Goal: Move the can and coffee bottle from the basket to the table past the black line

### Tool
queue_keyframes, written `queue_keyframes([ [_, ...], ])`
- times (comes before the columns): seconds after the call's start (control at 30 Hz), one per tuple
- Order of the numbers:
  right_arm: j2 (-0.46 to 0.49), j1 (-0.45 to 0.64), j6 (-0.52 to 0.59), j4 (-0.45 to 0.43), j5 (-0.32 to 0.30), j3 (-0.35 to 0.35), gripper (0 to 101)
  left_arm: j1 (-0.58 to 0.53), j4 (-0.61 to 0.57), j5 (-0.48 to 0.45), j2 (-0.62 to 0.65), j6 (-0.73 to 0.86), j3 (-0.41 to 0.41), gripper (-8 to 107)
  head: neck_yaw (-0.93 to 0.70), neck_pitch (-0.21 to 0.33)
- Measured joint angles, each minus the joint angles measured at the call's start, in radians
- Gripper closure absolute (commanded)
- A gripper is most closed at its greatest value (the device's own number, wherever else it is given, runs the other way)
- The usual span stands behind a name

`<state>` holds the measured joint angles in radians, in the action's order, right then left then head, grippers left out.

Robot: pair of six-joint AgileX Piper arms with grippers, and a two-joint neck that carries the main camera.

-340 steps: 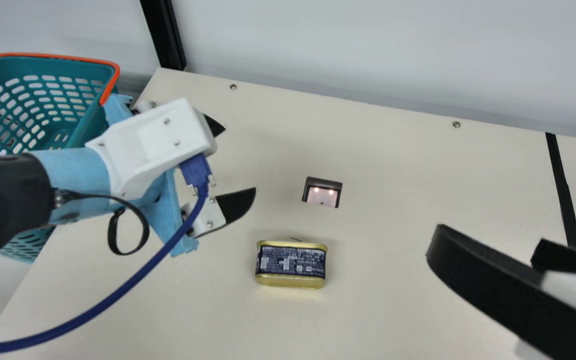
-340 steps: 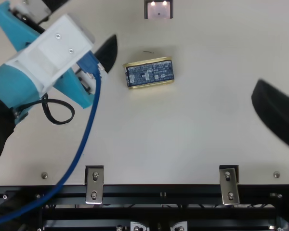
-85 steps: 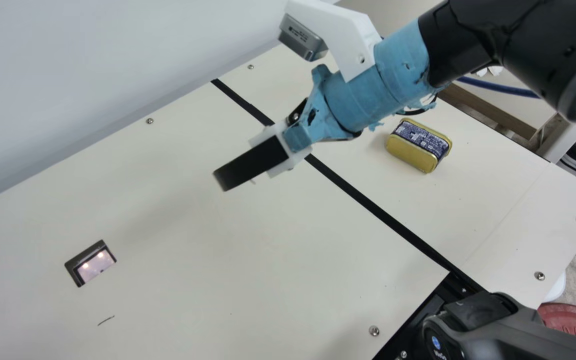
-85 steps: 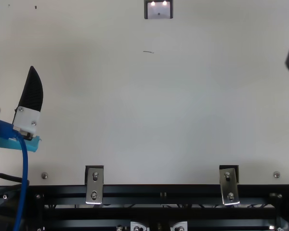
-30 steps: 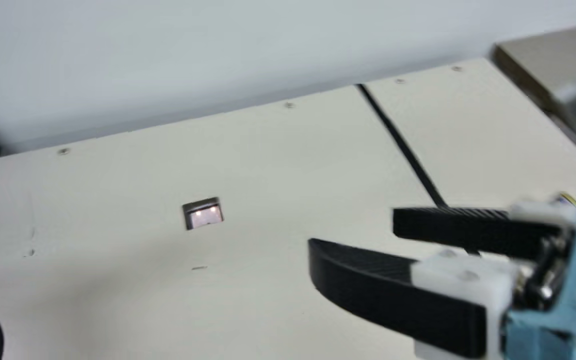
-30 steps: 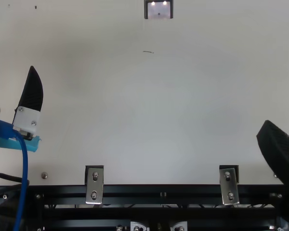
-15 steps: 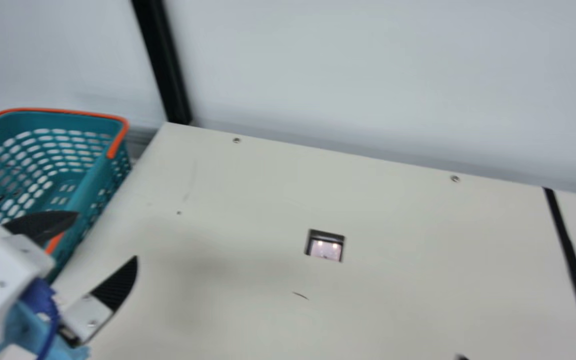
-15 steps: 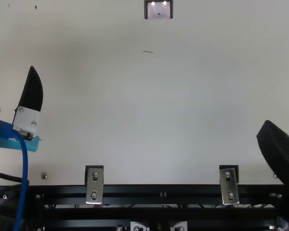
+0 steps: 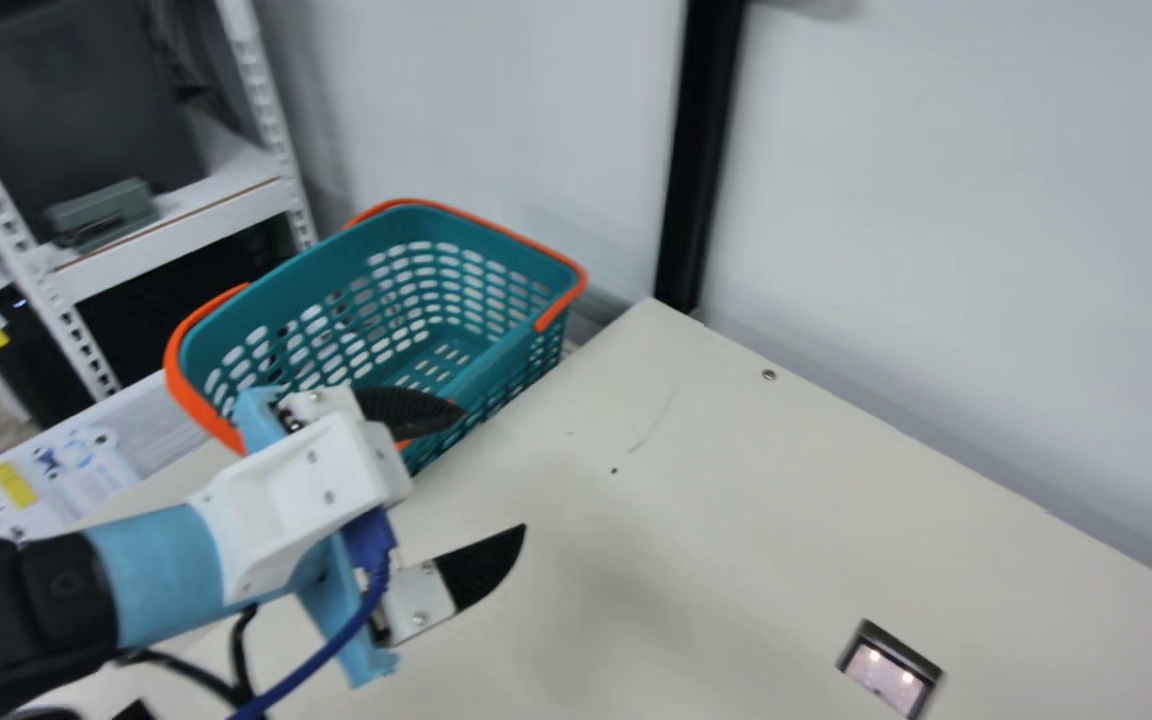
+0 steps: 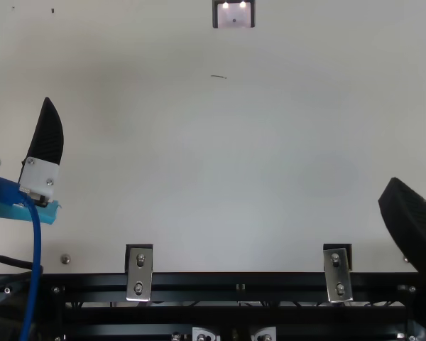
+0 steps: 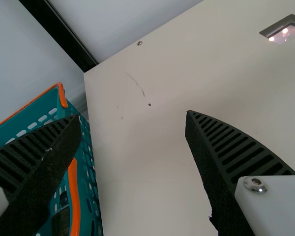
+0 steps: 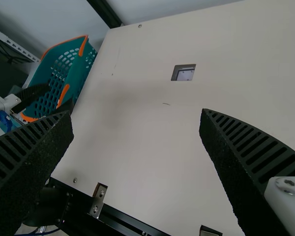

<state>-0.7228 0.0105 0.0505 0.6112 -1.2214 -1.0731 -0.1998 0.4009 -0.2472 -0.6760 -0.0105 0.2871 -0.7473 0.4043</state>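
My left gripper (image 9: 493,468) stands open and empty over the table's left side, beside the teal basket (image 9: 511,245). In the left wrist view the left gripper (image 11: 133,115) has one finger over the basket (image 11: 83,142) and the other over the table. Low in the basket there, partly behind that finger, is a dark rounded object (image 11: 60,223), perhaps the coffee bottle. My right gripper (image 10: 415,220) is near the front right in the top view; in the right wrist view the right gripper (image 12: 136,112) is wide apart and empty.
The basket's orange handles lie folded down along its rim beside the table's left edge. A black post (image 9: 701,150) rises behind the corner, with a white shelf rack (image 9: 176,235) farther left. A small lit recess (image 9: 888,668) is set in the cream table (image 9: 736,520).
The can lay mid-table 11.3 s ago and past the black line 2.8 s ago. The left arm has drawn back leftward; the right arm has come back. The neck camera has since turned left.
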Motion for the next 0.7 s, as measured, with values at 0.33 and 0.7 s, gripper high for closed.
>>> queue_keyframes([
  [0.33, 0.0, 0.0, 0.0, 0.0, 0.0, 0.0, 0, 0.0, 0.002, 0.0, 0.0, -0.002, 0.0, 9, 0.0, -0.005],
  [0.7, 0.0, 0.0, 0.0, 0.0, 0.0, 0.0, 0, 0.09, -0.008, -0.012, -0.066, -0.058, 0.108, 9, 0.0, -0.005],
])
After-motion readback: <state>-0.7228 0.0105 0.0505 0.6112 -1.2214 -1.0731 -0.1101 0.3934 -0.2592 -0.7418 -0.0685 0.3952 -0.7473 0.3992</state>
